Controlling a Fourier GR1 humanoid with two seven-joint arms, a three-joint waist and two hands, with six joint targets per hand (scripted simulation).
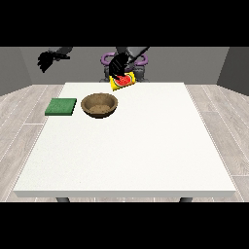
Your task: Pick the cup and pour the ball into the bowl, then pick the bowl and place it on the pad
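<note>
Cup (pixel 123 80): yellow, tilted, grasped by the hand at the view's right (pixel 118 64), seemingly for pouring.
Bowl (pixel 99 104): just below-left of that hand.
Other hand (pixel 46 60): raised, idle; fingers unclear.

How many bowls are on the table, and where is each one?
1. The brown bowl stands on the white table, just right of the green pad. No other bowl shows.

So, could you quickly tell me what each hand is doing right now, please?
Hand at the view's right: shut on the yellow cup, tilted.
Hand at the view's left: holding nothing; fingers cannot be told.
</note>
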